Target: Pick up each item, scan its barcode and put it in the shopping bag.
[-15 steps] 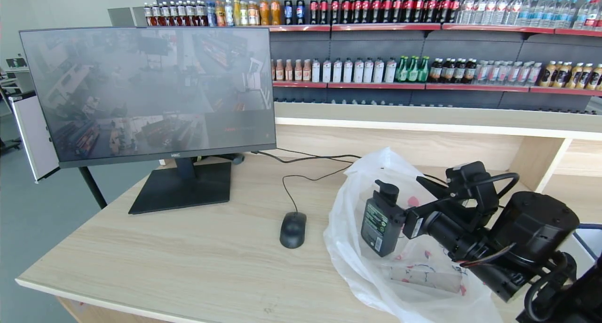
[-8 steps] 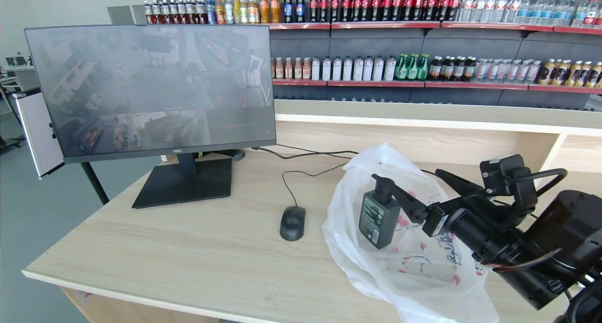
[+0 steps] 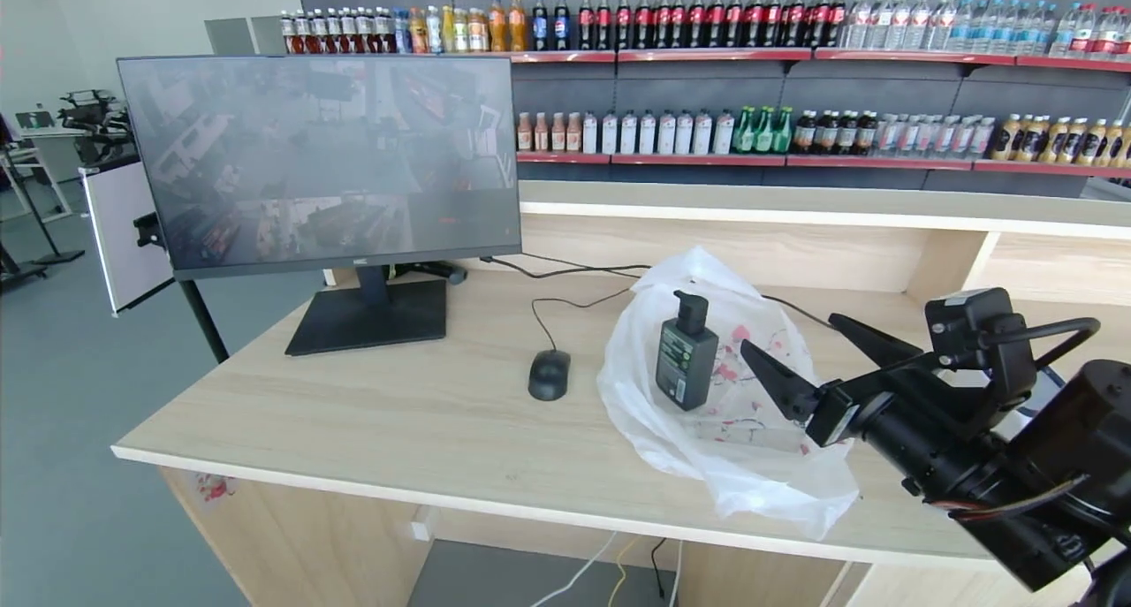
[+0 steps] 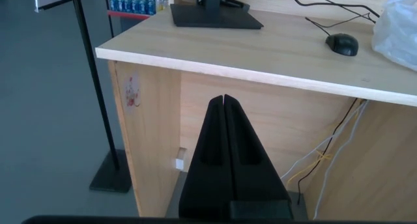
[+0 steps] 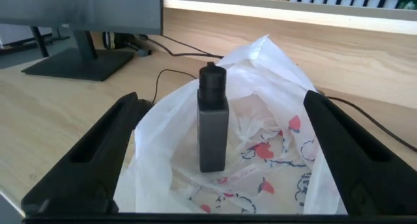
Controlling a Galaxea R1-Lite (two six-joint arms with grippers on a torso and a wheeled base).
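the dark pump bottle stands upright inside the white plastic shopping bag, its black pump head poking above the crumpled rim. the bag, printed with small red and dark marks, lies open on the right part of the pale wooden counter, its mouth facing the robot. the right gripper hangs just on the robot's side of the bottle with its two black fingers spread wide apart, holding nothing and touching neither bottle nor bag as far as can be seen; in the right wrist view the bottle sits centred in the gap between them, a little farther off. the left gripper is low, below the counter top and in front of its wooden side panel, with its fingers pressed flat together and nothing between them. left of the bag lies a black wired mouse, and beyond that a monitor on a flat black stand. shelves of drink bottles line the wall behind the counter.
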